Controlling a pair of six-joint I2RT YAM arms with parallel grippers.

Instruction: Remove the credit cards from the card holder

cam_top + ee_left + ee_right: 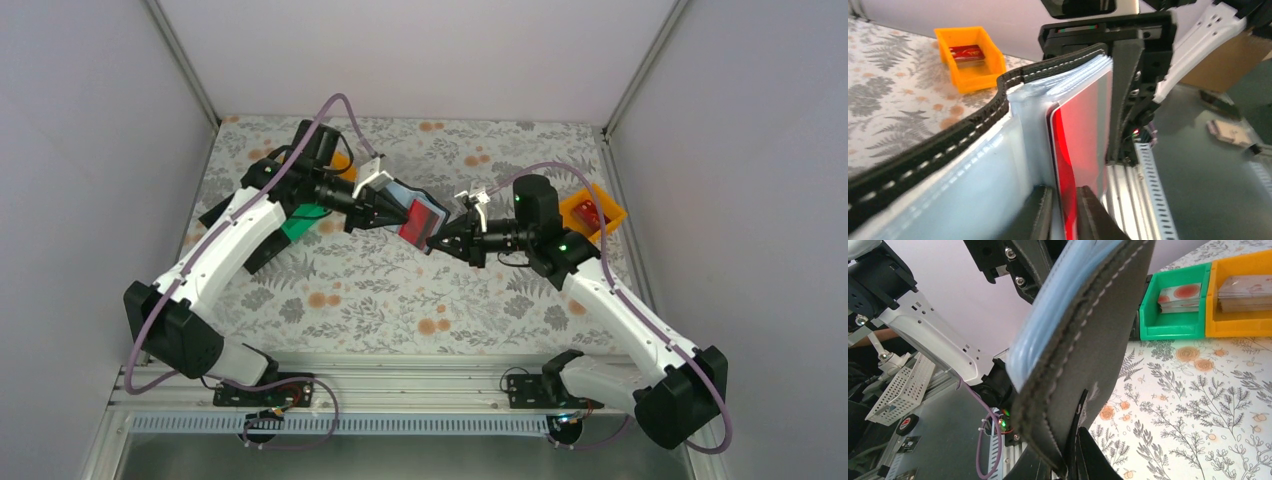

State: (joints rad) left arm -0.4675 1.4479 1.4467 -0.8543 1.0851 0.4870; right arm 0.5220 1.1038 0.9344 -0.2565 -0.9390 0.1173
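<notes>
The black card holder [404, 194] hangs open in the air over the middle of the table, between both arms. From the right, my right gripper [443, 238] is shut on its stitched black cover [1098, 325], the fingertips [1093, 452] pinching the lower edge. A red credit card [1080, 130] stands partly out of a clear bluish pocket [973, 180]. My left gripper [1066, 212] has its two dark pads closing on both faces of this card's near end. In the top view the red card [422, 222] shows just beyond the left gripper [392, 214].
An orange bin [593, 212] at the right edge holds a red card [966, 52]. Near the left arm stand a green bin [1175, 307] and another orange bin [1243, 297], each holding cards. Black trays [222, 208] lie at the far left. Floral cloth covers the table.
</notes>
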